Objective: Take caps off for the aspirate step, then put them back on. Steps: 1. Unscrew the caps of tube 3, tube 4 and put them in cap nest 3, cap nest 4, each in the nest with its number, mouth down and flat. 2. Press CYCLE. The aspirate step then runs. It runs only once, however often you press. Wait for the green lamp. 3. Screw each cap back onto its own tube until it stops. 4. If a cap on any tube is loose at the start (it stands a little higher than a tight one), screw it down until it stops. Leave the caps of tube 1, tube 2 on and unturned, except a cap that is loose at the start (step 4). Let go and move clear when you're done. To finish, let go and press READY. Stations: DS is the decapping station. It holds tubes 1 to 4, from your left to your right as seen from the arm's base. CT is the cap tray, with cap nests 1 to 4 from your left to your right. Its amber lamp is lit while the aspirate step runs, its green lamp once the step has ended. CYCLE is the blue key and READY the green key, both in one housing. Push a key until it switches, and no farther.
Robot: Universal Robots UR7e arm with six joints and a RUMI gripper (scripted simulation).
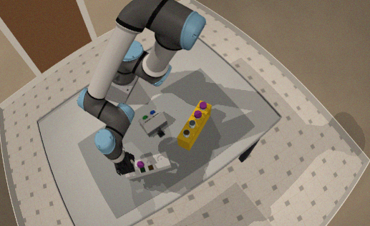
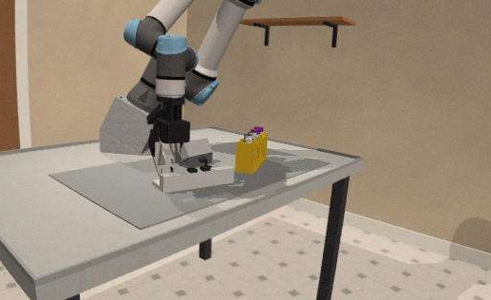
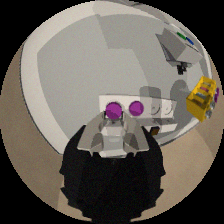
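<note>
My gripper is shut on a purple cap and holds it at the near end nest of the white cap tray. I cannot tell whether the cap touches the nest. A second purple cap sits in the nest beside it. On the yellow decapping station, two tubes carry purple caps and two tubes stand open.
The grey key housing with the green key and the blue key stands between the tray and the arm's base. The tray's two lamps look dark. The table edge lies just beyond the tray.
</note>
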